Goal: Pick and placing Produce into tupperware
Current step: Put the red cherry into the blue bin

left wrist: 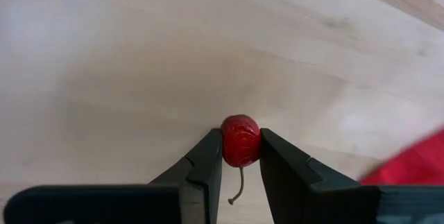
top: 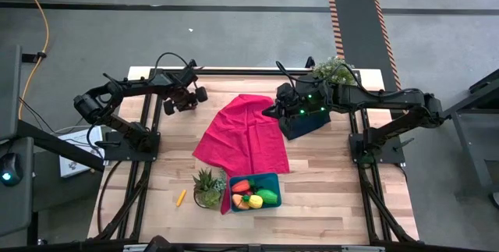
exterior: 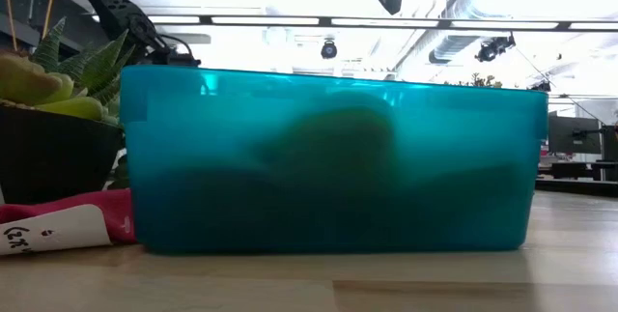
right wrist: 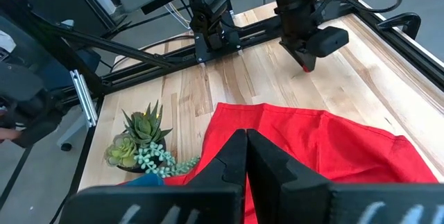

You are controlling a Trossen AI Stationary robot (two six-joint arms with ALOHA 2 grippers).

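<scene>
The blue box (top: 255, 192) sits at the near edge of the counter (top: 327, 189). It holds a carrot (top: 241, 186), a green piece (top: 267, 196) and a yellow piece (top: 255, 201). A thin yellow stick (top: 181, 197) lies on the counter on the other side of a small plant (top: 208, 186). Farther back lies a red cloth (top: 243, 135).

At the far left, the left gripper (left wrist: 240, 156) is clamped on a small red cherry (left wrist: 240, 141) with a thin stem, just above bare wood. I think this is the carrying step. Next, the arm has to bring the cherry over to the box and let go above it.

The right gripper (right wrist: 246, 148) is pressed together and holds nothing. It waits over the far edge of the cloth.

In the low view, the things in the box are only dark shapes through its wall. In the high view I cannot make out the cherry.
</scene>
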